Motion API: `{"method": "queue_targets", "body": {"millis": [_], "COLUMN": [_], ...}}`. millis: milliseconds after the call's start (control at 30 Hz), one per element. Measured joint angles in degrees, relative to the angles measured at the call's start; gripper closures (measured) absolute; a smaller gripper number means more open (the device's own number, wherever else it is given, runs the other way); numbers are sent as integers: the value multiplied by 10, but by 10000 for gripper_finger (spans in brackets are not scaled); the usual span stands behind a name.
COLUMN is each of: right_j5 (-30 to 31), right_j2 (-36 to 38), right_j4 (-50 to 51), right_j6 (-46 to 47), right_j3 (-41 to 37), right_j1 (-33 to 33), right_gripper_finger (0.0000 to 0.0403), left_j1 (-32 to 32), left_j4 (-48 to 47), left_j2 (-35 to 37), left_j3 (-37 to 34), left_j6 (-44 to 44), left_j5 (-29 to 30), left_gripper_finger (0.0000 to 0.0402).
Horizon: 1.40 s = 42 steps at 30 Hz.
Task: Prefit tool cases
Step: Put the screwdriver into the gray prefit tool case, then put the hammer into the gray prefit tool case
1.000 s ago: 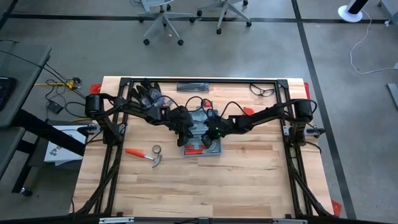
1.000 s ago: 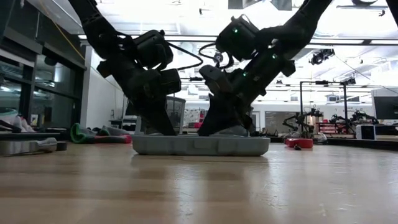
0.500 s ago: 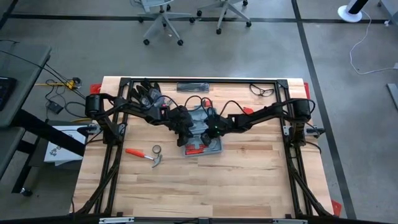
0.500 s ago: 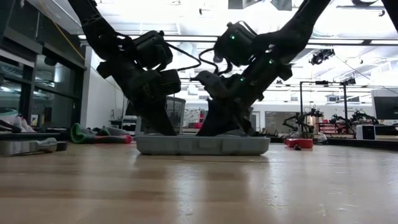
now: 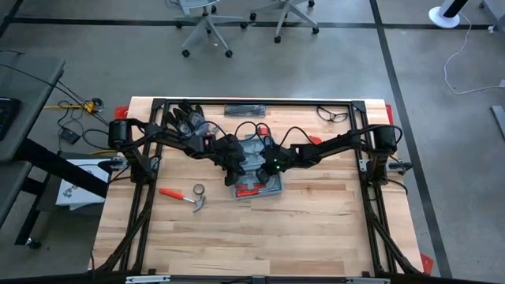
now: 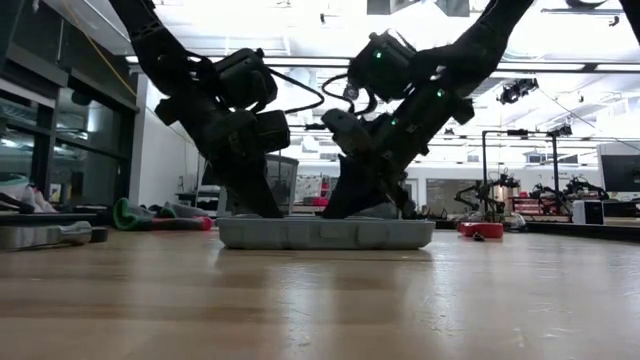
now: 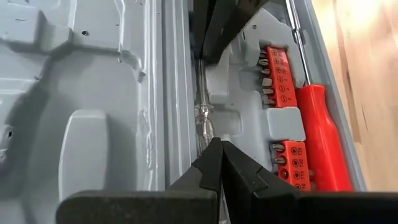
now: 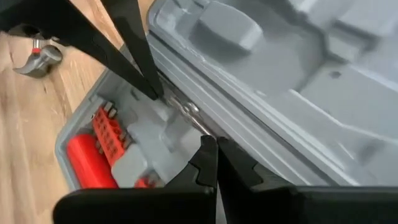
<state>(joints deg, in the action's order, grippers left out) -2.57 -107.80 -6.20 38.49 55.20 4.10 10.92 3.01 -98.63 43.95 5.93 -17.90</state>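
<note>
The tool case (image 5: pixel 254 170) is laid open, flat on the wooden surface (image 5: pixel 316 229), around the middle and a bit toward the far side. Inside it, moulded grey recesses can be seen, plus a red-handled screwdriver (image 7: pixel 320 140) and 2 red bit holders (image 7: pixel 277 71) along 1 edge. A shiny metal tool shaft (image 7: pixel 204 115) is seated in a groove near the hinge.

Both arms are brought in over the case. The left gripper (image 5: pixel 234 161) is lowered into the case from the left with its jaws fully closed, tips pressed together right at the metal shaft; nothing is seen clamped between them. The right gripper (image 5: pixel 264 162) is lowered in from the right, jaws closed too, tips at the same groove by the hinge, also holding nothing.

On the surface left of the case, a hammer (image 5: pixel 185 196) with a red handle and a roll of tape (image 5: pixel 199 189) are lying just beside each other. Dark gloves (image 5: pixel 185 120) are piled at the far left corner.
</note>
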Motion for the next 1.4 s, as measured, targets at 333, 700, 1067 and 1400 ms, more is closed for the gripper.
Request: {"method": "queue_targets", "body": {"millis": [333, 700, 1067, 1400], "right_j5": [5, -8, -10, -10], "right_j2": [13, 13, 14, 14], "right_j4": [-6, -9, -10, -8], "right_j6": [-10, -10, -27, -28], "right_j3": [1, 1, 2, 2], "right_j1": [0, 0, 0, 0], "right_gripper_finger": [403, 403, 403, 403], "left_j1": [15, 22, -77, -172], "left_j4": [-52, -283, -516, -493], "left_j2": [67, 160, 282, 293], "left_j3": [-1, 0, -36, -46], "left_j6": [4, -21, -42, -15], "left_j5": [10, -7, 2, 32], "left_gripper_finger": [401, 401, 401, 349]}}
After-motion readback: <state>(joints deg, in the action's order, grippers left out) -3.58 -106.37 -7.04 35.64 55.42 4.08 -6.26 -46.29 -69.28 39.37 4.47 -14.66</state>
